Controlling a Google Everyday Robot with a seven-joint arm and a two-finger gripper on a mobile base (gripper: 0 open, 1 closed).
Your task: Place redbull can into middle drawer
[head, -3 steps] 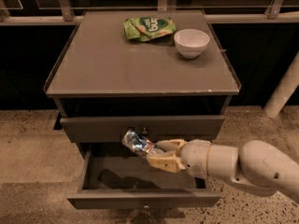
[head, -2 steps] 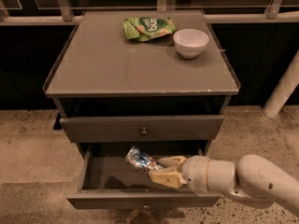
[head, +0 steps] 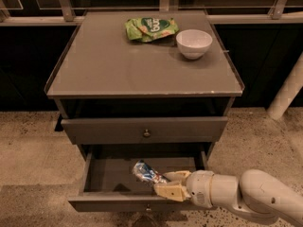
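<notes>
Vs 1 s ago: the arm (head: 246,197) has dropped. The can (head: 147,172) was level with the gap under the top drawer (head: 104,129); now it's down inside the open middle drawer (head: 109,203). 0.7 s ago it was about halfway there. The arm also sits lower, and more of it is cut off at the bottom edge. The table (head: 118,70), bag (head: 150,28) and bowl (head: 194,42) haven't moved, and the middle drawer is pulled out as far as before.

Can: about mid-width over the drawer floor, nearer the front wall than the back. Can't tell if it touches the floor. It's lying over rather than upright. The long axis is diagonal, with the free end pointing up-left toward the drawer's back-left corner and the other end down-right in the claw (head: 161,183).

Claw: reaches in from the right over the drawer's front-right part, clamped on the can's lower-right end, one tan finger (head: 174,176) above and one below.

Writing: the can shows silver with blue patches, no print I can read. The green bag has white lettering, not legible enough to state. The bag is at the back of the table with the white bowl just right of it. The top drawer is shut, its round knob (head: 147,133) centred.
</notes>
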